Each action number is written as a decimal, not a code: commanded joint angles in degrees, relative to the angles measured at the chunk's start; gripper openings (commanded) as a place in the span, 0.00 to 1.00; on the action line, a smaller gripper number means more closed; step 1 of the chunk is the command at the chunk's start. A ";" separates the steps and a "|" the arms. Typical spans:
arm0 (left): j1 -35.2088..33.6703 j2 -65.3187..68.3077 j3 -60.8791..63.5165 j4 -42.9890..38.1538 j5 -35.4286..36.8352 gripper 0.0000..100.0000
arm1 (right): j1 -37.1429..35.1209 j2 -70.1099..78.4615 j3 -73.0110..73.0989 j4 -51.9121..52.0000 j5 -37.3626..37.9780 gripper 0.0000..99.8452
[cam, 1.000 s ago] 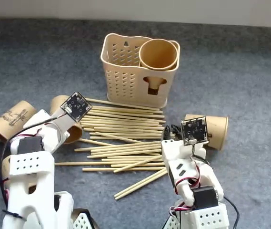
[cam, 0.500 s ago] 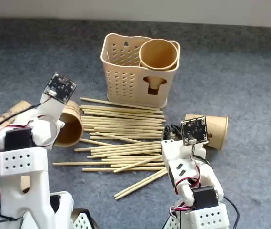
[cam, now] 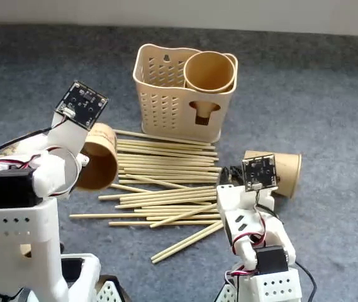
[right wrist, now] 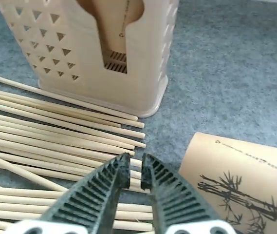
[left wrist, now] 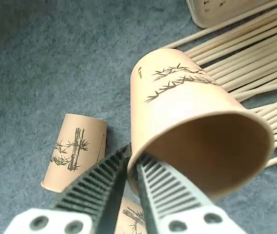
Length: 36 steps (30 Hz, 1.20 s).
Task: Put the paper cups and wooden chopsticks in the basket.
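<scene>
Now | paper cup [left wrist: 196, 112] | tan, bamboo print | rim in left jaws

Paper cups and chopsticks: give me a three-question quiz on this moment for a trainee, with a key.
1. True or false: the left gripper holds a paper cup by its rim.
2. Where do the wooden chopsticks lie relative to the basket? A inside it; B on the table in front of it; C behind it.
3. Fill in: the second cup, beside the right gripper, lies on its ____.
Key: 1 true; 2 B; 3 side.
</scene>
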 commanded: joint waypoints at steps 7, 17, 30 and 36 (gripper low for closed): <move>10.24 0.40 -19.21 3.78 6.15 0.00 | 1.63 -0.92 -0.66 -1.36 0.62 0.05; 22.11 8.22 -30.29 3.34 11.96 0.01 | 1.89 -0.92 0.31 -4.00 0.70 0.05; 30.46 30.90 -54.29 1.32 17.93 0.01 | 1.89 -0.92 0.57 -4.18 1.05 0.05; 32.04 37.76 -56.04 -3.52 17.93 0.01 | 1.89 -0.92 0.57 -4.18 1.05 0.05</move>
